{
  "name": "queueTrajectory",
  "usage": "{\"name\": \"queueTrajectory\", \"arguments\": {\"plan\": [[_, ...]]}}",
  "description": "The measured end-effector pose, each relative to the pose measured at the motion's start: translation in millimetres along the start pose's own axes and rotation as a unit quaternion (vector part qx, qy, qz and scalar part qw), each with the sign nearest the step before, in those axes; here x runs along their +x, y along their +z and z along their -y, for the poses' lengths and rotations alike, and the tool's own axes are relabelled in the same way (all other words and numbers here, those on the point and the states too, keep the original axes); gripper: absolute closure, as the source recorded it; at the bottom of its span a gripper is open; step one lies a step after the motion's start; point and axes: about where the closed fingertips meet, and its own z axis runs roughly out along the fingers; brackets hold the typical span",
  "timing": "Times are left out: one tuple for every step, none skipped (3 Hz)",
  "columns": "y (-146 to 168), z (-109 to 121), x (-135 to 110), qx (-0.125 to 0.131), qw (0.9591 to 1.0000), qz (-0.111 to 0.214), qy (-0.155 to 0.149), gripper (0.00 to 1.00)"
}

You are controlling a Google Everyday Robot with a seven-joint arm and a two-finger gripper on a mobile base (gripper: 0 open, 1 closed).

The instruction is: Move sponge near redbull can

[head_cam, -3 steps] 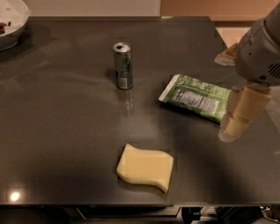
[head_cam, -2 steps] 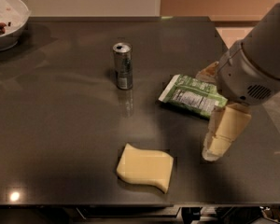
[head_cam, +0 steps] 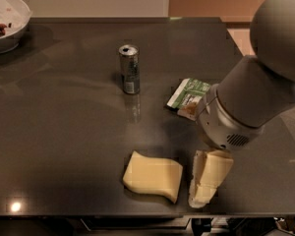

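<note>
The sponge (head_cam: pixel 153 176), a pale yellow flat slab with wavy edges, lies on the dark table near its front edge. The redbull can (head_cam: pixel 129 69), slim and silver-grey with a pull-tab top, stands upright further back and a little to the left, well apart from the sponge. My gripper (head_cam: pixel 202 183), with pale yellow blocky fingers, hangs just right of the sponge, close to it and low over the table. The large grey arm (head_cam: pixel 255 87) reaches in from the right above it.
A green snack bag (head_cam: pixel 188 96) lies right of the can, partly hidden by the arm. A white bowl (head_cam: pixel 5 19) with some food stands at the back left corner. The table's front edge (head_cam: pixel 137 214) runs just below the sponge.
The arm has swung down and to the left, bringing my gripper from beside the snack bag to right next to the sponge. The sponge and can have not moved.
</note>
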Motion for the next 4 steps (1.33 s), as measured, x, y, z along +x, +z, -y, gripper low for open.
{"name": "queueTrajectory", "arguments": {"plan": [[18.2,-15.0,-13.1,-0.005,0.9998,0.005,-0.02,0.0],[36.3,-27.5,-21.1,-0.012,0.9994,0.003,-0.032,0.0],[48.8,-35.1,-23.7,-0.021,0.9992,0.002,-0.033,0.0],[54.1,-35.0,-21.9,-0.029,0.9993,-0.001,-0.023,0.19]]}}
